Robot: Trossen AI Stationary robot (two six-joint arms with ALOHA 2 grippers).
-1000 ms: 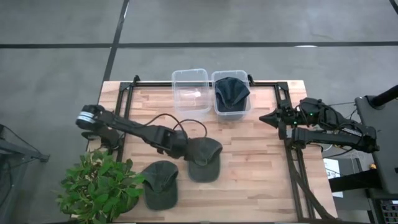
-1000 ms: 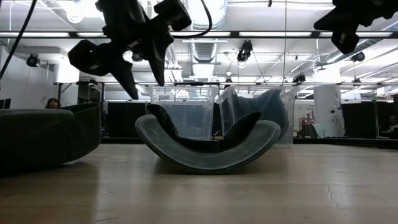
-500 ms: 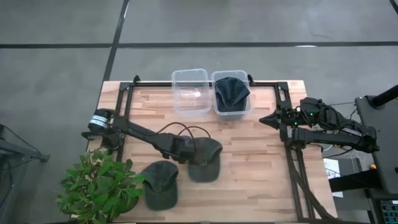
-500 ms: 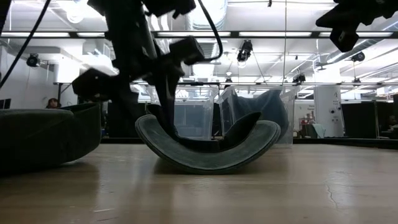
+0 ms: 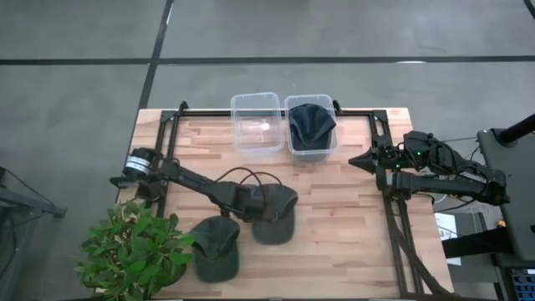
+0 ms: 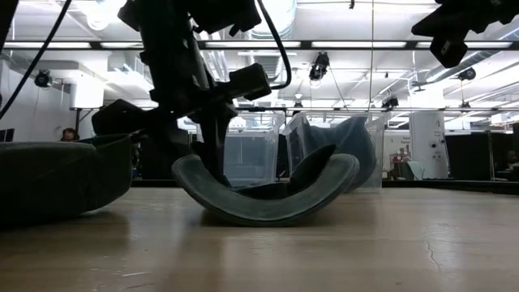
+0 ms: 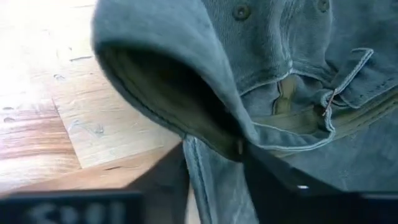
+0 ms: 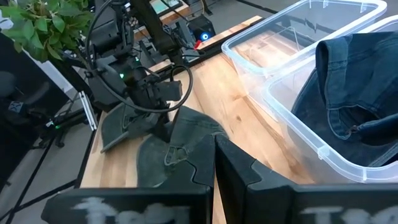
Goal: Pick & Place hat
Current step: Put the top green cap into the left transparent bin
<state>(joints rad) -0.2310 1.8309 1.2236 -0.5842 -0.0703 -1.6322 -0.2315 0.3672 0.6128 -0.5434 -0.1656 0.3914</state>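
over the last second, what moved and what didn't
The left gripper came down from above the middle hat onto its edge, its fingers now around the fabric; the hat tipped slightly. The right gripper, the other hat, both bins and the binned hat stayed put.

three dark green cloth caps: one upside down mid-table [image 5: 274,213], another nearer the front-left [image 5: 216,247], third stuffed in a bin [image 5: 311,125]
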